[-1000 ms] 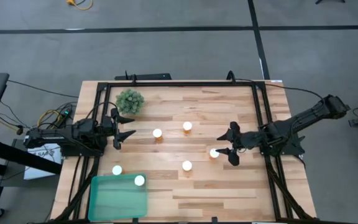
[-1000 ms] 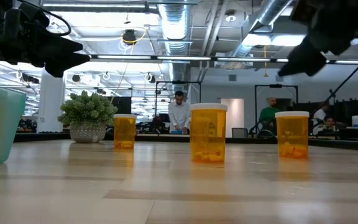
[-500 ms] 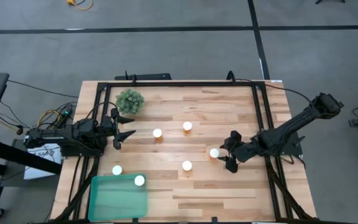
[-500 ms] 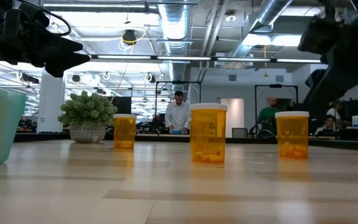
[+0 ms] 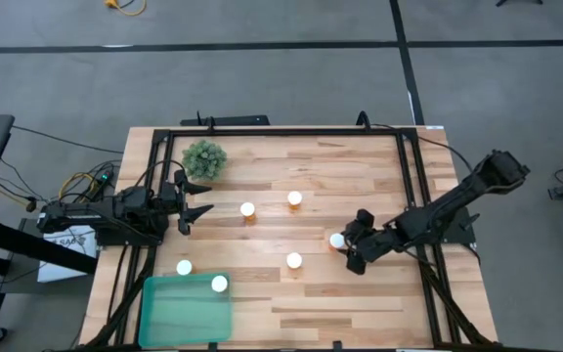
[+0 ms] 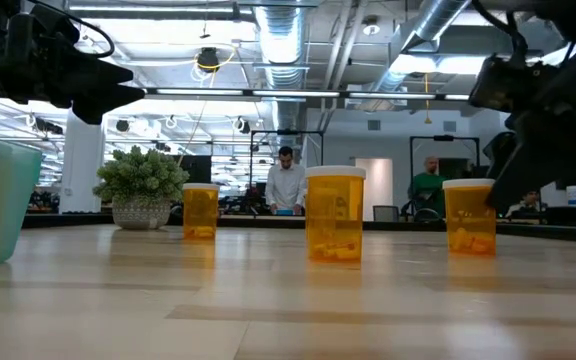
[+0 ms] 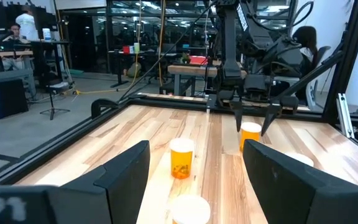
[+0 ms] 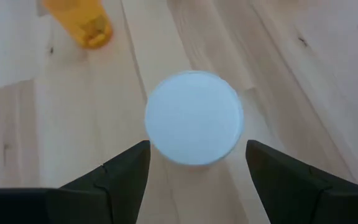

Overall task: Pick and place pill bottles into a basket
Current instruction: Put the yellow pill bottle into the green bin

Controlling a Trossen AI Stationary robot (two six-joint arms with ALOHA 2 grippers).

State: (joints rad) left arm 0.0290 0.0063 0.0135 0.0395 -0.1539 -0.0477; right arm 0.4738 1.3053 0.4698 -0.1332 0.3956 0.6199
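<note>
Pale planked wood table (image 5: 360, 293), satin; amber translucent plastic bottles (image 6: 335, 215); probably plastic teal basket (image 5: 186, 309), translucent.

Light wood plank table (image 5: 360, 303) inside a black frame. On it: teal basket (image 5: 179, 313) at near-left corner, small green plant (image 5: 204, 158) at far left, five pill bottles (image 5: 294, 260) standing on the bare wood, spread left to centre-right. A sixth stands inside the basket.
</note>
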